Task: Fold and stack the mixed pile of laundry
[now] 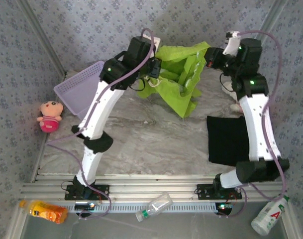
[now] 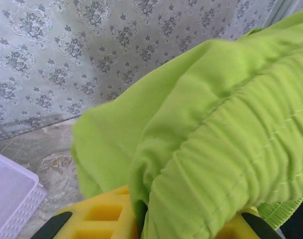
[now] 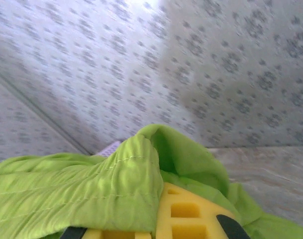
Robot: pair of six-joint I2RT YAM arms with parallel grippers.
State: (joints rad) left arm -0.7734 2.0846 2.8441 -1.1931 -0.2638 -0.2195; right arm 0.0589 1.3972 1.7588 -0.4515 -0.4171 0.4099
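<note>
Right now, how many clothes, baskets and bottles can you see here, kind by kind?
Garments: 2, the lime-green shorts and the folded black T-shirt
Baskets: 1, the lavender basket
Bottles: 3, the orange bottle, the clear bottle and the white bottle
Total: 6

Hanging shorts are hanging over the far centre of the worktop [image 1: 151, 134], stretching between the left hand [image 1: 153, 67] on their left and the right hand [image 1: 208, 59] on their right. Each hand is pinching an upper edge.
Flat T-shirt [image 1: 226, 139] is lying on the worktop at near right, just beside the right arm.
Basket [image 1: 79, 87] is sitting at the far-left corner.
Plush toy [image 1: 50, 115] is lying beyond the worktop's left edge, nearer than the basket.
Left bottle [image 1: 44, 210], centre bottle [image 1: 153, 206] and right bottle [image 1: 268, 216] are lying in front of the arm bases.
</note>
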